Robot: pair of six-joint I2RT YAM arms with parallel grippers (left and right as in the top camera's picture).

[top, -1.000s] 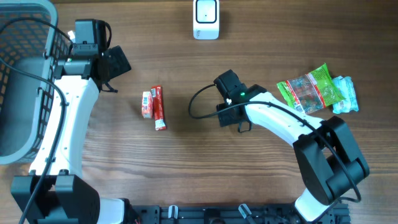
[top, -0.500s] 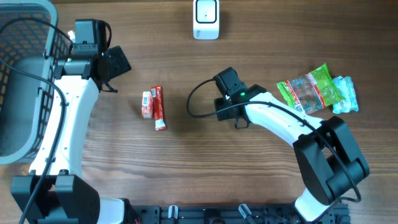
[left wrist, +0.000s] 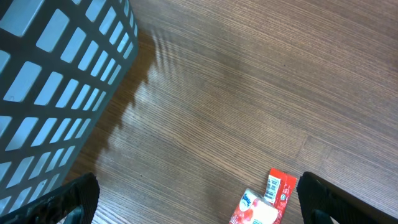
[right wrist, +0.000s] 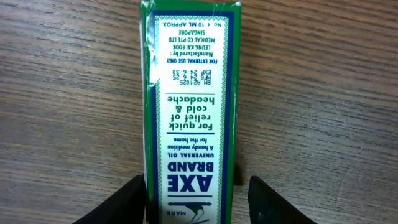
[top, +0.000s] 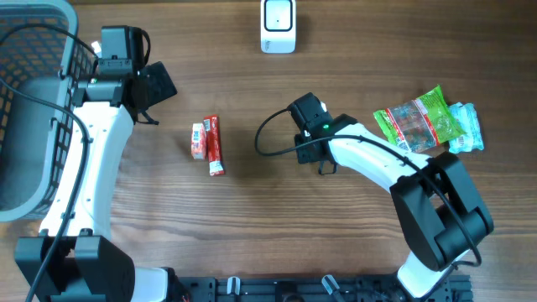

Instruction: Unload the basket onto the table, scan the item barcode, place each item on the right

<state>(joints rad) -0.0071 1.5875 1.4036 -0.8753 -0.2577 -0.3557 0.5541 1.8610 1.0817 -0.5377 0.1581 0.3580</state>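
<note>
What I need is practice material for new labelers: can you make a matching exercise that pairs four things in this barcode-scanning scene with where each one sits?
Things:
1. white scanner
2. grey basket
3. red packet
4. green box

Places:
A. lying between the fingers of the right gripper
B. at the left edge of the table
C. at the far edge of the table, near the middle
D. loose on the table, between the basket and the right gripper

Pairs: 1-C, 2-B, 3-D, 4-A
</note>
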